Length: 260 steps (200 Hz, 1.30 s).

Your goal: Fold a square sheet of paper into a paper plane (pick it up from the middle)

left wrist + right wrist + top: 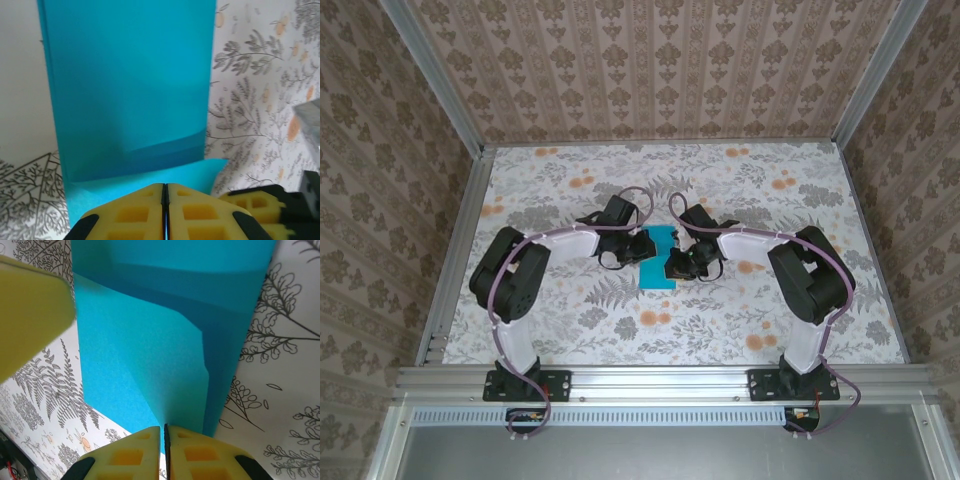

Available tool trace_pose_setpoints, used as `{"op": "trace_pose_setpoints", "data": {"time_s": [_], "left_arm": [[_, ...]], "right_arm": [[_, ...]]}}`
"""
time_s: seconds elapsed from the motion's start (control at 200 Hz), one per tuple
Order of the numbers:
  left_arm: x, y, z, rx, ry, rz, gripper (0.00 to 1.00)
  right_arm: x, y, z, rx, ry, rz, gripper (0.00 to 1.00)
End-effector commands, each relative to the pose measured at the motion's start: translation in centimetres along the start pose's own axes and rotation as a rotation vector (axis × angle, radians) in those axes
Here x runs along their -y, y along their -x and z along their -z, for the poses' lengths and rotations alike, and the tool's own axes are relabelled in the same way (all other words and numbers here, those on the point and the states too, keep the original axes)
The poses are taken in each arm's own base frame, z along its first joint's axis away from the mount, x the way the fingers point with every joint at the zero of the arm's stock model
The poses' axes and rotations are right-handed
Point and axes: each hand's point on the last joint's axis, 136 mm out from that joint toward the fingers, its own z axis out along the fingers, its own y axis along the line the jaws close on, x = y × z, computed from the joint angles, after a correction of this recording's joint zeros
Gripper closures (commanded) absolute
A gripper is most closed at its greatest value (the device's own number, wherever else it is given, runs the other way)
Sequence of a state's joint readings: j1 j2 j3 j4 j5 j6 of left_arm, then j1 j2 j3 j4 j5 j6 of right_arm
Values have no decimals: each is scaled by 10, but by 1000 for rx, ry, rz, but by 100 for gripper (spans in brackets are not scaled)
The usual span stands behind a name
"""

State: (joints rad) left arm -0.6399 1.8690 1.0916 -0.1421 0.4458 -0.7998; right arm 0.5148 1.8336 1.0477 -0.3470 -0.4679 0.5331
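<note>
Right now the biggest thing is the table [570, 335] with its flower pattern, and everything rests on it. Two arms are fixed at its near edge. The left arm [510, 280] and the right arm [810, 285] both bend in and meet in the middle of the table. I think they come in from both sides so that each one can hold its own side of the job. Between them is the blue paper [658, 262], close to the middle of the table. It is not a flat square, because one part is turned over another part, and a darker blue band shows where the layers lie on top of each other. It is not a plane yet, so I think the folding is only partly done. I cannot tell if the paper lies flat on the table or is lifted a bit. The left claw [165, 210] is nearly shut above the paper, with its yellow fingers [131, 216] close together and only a thin blue line between them. The right claw [164, 450] is nearly shut too, right where a crease in the paper runs into it. Pinching it at two spots would probably stop the thin paper from sliding or flopping, so the next fold can come out straight.
</note>
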Motion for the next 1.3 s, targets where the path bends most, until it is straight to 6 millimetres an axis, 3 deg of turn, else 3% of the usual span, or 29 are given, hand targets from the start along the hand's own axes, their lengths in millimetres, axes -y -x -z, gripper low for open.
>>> {"op": "trace_pose_setpoints", "data": {"time_s": [0.0, 0.26, 0.58, 0.78, 0.89, 1.18, 1.295], "left_arm": [[-9, -5, -9, -34, 4, 36, 89], [-24, -9, -18, -55, 59, 61, 89], [-39, -13, -22, -79, 130, 99, 89], [-46, -15, -21, -85, 168, 107, 89], [-51, -17, -21, -93, 194, 114, 89], [-62, -23, -25, -103, 225, 124, 89], [-62, -22, -25, -98, 220, 120, 89]], "right_arm": [[-11, 6, 12, 18, 25, -9, 87], [-20, 10, 13, 20, 35, 18, 87], [-4, 10, -9, -30, -35, -17, 87], [-2, -6, -13, -98, -22, -5, 87], [9, -20, -14, -142, -46, -19, 87], [34, -50, -6, -183, -101, -58, 87], [37, -53, 2, -168, -98, -58, 87]]}}
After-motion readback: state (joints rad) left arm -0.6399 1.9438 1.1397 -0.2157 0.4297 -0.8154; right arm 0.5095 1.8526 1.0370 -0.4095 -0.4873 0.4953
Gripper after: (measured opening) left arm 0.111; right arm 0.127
